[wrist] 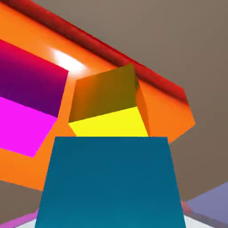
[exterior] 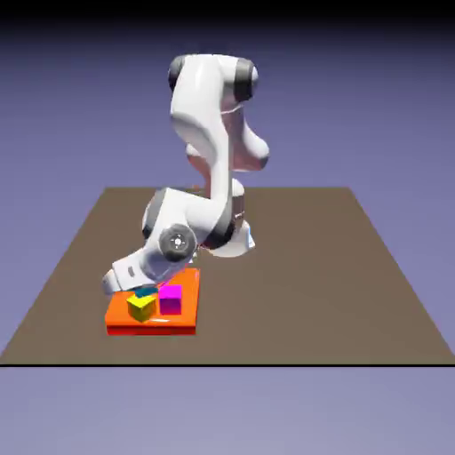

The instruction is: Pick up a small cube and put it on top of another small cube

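The small cyan cube [wrist: 111, 182] fills the bottom of the hand view and hides both fingertips. In the exterior view only a sliver of this cube [exterior: 145, 291] shows under the hand, where my gripper [exterior: 142, 289] is shut on it. The yellow cube [exterior: 139, 307] sits on the orange tray [exterior: 155, 327], just in front of and below the cyan one. In the hand view the yellow cube [wrist: 109, 111] lies right beyond the cyan cube's far edge. Whether the two cubes touch I cannot tell.
A magenta cube [exterior: 170, 298] stands on the tray close beside the yellow one, toward the exterior view's right; it shows at the left of the hand view [wrist: 26, 102]. The tray's raised red rim [wrist: 133, 58] runs in front of the cubes in the exterior view. Brown table [exterior: 311, 267] surrounds the tray.
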Available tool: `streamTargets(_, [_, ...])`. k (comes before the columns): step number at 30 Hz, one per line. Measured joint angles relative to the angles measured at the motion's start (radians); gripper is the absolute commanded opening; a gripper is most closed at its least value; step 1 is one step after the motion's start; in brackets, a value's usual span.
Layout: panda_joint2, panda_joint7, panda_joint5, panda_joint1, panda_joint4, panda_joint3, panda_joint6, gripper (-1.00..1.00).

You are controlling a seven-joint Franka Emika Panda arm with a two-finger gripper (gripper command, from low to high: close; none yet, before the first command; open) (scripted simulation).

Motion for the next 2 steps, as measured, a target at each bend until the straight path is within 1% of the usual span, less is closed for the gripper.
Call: streamTargets(2, [0.000, 0.001, -0.002, 0.000, 0.000, 0.000, 0.001, 1.00])
